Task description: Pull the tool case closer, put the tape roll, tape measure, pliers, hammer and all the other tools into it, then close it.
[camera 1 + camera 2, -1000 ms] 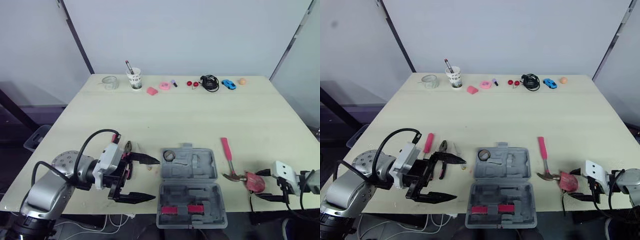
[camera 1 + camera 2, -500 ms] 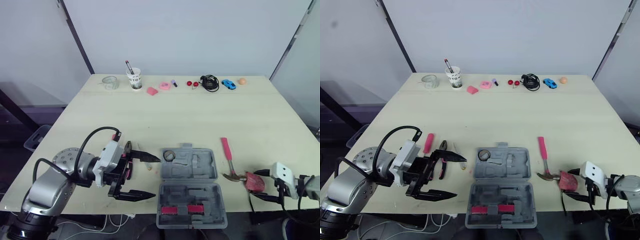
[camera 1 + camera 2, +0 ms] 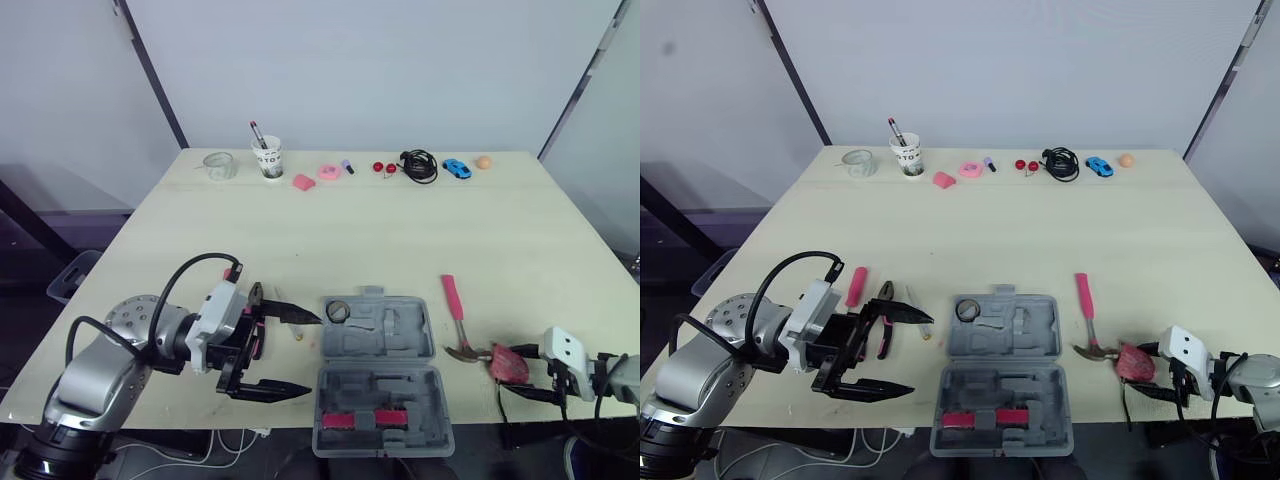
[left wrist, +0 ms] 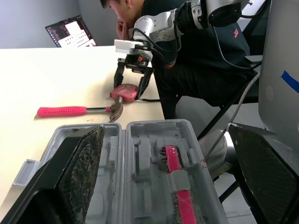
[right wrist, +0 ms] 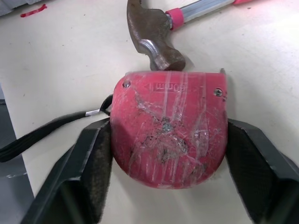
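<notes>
The grey tool case (image 3: 380,372) lies open at the table's front, with the tape roll (image 3: 338,311) in its far left corner. Right of it lies the pink-handled hammer (image 3: 456,312), and the red tape measure (image 3: 508,363) rests on the table by the hammer's head. My right gripper (image 3: 508,370) is closing on the tape measure (image 5: 168,126), one finger against each side. My left gripper (image 3: 288,353) stands open just left of the case, nothing between its fingers. The pliers (image 3: 885,322) and a pink-handled tool (image 3: 856,285) lie beside that arm.
Along the far edge stand a glass jar (image 3: 219,165), a cup with a pen (image 3: 267,158), small pink pieces (image 3: 318,175), a black cable (image 3: 420,165) and a blue toy car (image 3: 457,168). A person (image 4: 205,51) sits beyond the table's right side.
My right gripper's fingers have drawn in against the tape measure, which has stayed in place. The left gripper has shifted only slightly.
</notes>
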Controlling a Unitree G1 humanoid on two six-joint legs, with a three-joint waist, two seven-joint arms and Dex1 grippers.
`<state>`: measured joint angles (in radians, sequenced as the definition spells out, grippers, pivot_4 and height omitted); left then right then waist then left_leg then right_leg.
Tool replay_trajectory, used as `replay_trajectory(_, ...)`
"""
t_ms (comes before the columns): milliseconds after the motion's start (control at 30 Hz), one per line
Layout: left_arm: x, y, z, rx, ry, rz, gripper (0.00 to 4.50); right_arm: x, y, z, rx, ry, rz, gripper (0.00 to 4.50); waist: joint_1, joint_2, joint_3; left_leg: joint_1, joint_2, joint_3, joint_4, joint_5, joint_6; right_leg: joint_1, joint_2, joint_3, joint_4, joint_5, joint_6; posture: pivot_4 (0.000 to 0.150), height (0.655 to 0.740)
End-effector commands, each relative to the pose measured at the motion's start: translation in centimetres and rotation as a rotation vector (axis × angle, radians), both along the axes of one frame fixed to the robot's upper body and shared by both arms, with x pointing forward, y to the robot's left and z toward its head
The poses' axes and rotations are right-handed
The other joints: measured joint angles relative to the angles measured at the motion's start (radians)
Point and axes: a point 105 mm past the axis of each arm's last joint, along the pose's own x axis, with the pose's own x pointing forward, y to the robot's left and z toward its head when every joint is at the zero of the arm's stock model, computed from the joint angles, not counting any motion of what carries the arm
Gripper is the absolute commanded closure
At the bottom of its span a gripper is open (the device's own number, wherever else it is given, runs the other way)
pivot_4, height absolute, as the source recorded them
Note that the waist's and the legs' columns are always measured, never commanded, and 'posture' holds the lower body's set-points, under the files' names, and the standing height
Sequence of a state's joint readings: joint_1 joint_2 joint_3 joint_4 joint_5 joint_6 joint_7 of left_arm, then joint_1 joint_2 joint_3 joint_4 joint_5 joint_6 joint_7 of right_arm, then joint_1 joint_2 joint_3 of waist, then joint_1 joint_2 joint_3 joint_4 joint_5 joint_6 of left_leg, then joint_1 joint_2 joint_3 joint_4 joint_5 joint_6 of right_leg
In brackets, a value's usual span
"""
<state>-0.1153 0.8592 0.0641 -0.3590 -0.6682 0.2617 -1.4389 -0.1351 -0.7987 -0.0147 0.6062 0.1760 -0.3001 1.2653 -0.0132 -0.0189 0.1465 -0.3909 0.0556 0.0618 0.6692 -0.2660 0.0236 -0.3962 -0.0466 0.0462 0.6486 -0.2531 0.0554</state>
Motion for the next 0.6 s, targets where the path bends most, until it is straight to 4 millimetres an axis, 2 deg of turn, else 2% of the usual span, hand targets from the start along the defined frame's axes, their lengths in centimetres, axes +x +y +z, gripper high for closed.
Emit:
replay_trajectory(33,-0.1,-0.2,0.4,-0.002,-0.017,-0.019,0.00,0.4,-0.3,0.8,0.004,-0.040,-0.018,1.60,0.000,0.000,0.000,0.000,0.000,0.000,0.000,0.000,0.000,0.000,0.000,0.000,0.000,0.000,0.000,0.150,0.7400)
replay_trajectory(200,-0.1,-0.2,0.4,-0.002,-0.017,-0.015,0.00,0.5,-0.9,1.4,-0.032,-0.048,-0.019,1.60,0.000,0.000,0.000,0.000,0.000,0.000,0.000,0.000,0.000,0.000,0.000,0.000,0.000,0.000,0.000,0.150,0.7400)
replay_trajectory(433,0.1,-0.3,0.3,-0.012,-0.020,-0.011,0.00,1.4,-1.1,4.8,-0.136,-0.057,0.053,1.60,0.000,0.002,0.001,0.000,0.000,0.000,0.000,0.000,0.000,0.000,0.000,0.000,0.000,0.000,0.000,0.150,0.7400)
replay_trajectory(500,0.3,-0.3,0.2,-0.015,-0.021,-0.005,0.00,1.8,-0.6,6.2,-0.166,-0.058,0.090,1.60,-0.001,0.002,0.001,0.000,0.000,0.000,0.000,0.000,0.000,0.000,0.000,0.000,0.000,0.000,0.000,0.150,0.7400)
replay_trajectory(600,0.6,-0.2,0.2,-0.030,-0.023,0.018,0.00,2.9,1.7,8.8,-0.200,-0.062,0.172,1.60,-0.004,0.003,0.001,0.000,0.000,0.000,0.000,0.000,0.000,-0.001,0.000,0.000,0.000,0.000,0.000,0.150,0.7400)
